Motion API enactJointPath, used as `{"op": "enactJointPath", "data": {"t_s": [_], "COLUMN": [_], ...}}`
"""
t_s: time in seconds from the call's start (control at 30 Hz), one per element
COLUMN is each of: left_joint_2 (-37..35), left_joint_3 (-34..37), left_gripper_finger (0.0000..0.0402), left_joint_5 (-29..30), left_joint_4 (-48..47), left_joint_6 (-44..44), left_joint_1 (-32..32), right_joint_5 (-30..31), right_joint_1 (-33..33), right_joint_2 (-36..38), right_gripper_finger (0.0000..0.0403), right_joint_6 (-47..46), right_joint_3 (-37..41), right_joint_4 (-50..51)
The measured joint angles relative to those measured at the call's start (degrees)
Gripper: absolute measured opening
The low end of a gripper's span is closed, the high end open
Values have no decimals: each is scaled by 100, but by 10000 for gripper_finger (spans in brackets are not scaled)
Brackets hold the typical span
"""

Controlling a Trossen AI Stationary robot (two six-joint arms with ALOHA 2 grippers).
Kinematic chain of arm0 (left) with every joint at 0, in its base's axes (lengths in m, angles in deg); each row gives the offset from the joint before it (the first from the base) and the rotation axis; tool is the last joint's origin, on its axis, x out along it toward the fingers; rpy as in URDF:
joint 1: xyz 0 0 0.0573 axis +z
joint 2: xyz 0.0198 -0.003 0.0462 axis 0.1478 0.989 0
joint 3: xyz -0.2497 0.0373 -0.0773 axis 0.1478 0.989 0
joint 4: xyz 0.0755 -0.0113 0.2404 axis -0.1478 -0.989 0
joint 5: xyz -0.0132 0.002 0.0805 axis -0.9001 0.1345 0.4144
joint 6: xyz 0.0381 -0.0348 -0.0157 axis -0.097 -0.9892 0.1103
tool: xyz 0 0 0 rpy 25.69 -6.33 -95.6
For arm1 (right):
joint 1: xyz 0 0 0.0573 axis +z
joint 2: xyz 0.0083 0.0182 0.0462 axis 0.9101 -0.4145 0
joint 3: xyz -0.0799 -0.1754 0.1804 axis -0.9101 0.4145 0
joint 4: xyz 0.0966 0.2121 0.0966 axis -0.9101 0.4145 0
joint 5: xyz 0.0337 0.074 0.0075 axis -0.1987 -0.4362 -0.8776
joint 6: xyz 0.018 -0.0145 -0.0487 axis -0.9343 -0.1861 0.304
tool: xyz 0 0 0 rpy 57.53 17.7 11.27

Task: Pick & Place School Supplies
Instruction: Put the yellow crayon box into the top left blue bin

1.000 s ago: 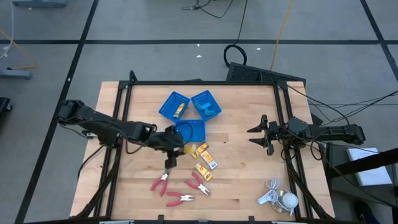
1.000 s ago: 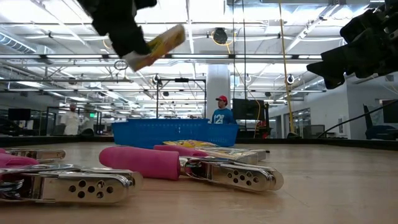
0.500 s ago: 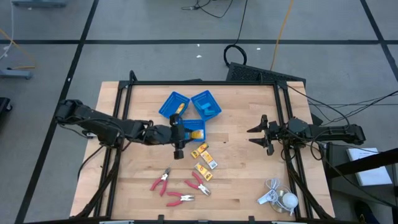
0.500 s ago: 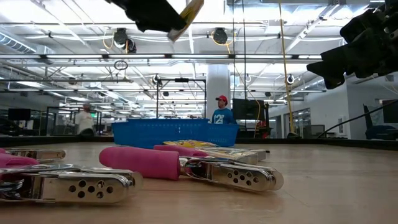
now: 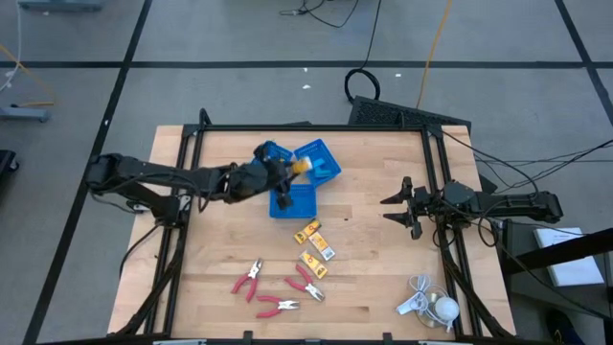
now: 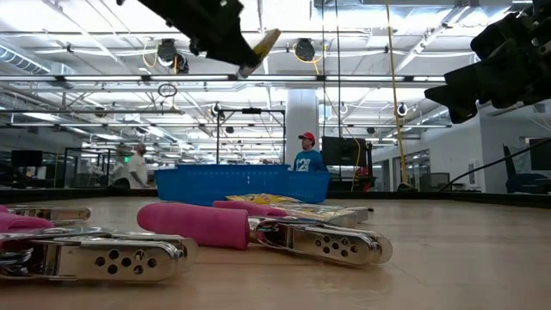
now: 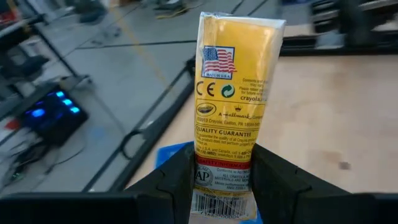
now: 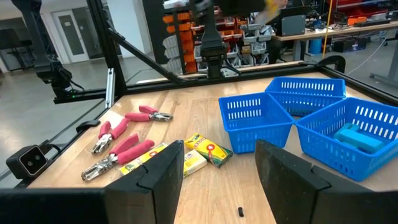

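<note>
My left gripper (image 5: 284, 171) hovers over the blue trays, shut on a yellow packet (image 7: 239, 87) with a white label, also in the low view as the packet (image 6: 259, 43). Three more yellow packets (image 5: 314, 247) lie flat on the wood nearer the table's near edge. Three red-handled pliers (image 5: 276, 290) lie flat by the near edge. Light-blue pieces (image 8: 357, 135) sit in the far right tray (image 5: 324, 151). My right gripper (image 5: 400, 206) waits open at the table's right side, raised above the wood, touching nothing. My left gripper pinches the yellow packet between its two fingers (image 7: 177, 183) at the barcode end (image 7: 224, 180). The fingers lie across the packet's width. The packet is lifted clear and sticks out past the fingertips, above the trays and pointing toward the table's right.
Three square blue trays (image 5: 297, 201) cluster at the table's far middle; the left arm covers part of the far left one (image 5: 261, 153). A white corded gadget (image 5: 426, 305) lies at the near right corner. A black frame (image 5: 306, 126) borders the table. People stand far behind.
My left gripper has carried the yellow packet up from above the loose packets toward the far edge, to above the trays. It has turned on the way, but the packet still points toward the table's right.
</note>
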Motion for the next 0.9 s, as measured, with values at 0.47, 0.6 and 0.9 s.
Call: {"op": "enactJointPath", "data": {"t_s": [0.47,0.6,0.9], "left_joint_2": [-570,-582,-415], "left_joint_3": [62,101,103], "left_gripper_finger": [141,141,141], "left_joint_5": [277,272,245], "left_joint_4": [-1298,-1737,-2651], "left_joint_6": [-1032,-1721,-3529], "left_joint_1": [1570,1912,2388], "right_joint_5": [0,0,0], "right_joint_1": [1,2,2], "right_joint_2": [0,0,0], "right_gripper_finger": [189,192,189], "right_joint_6": [0,0,0], "right_joint_3": [-1,-1,-2], "right_joint_4": [0,0,2]}}
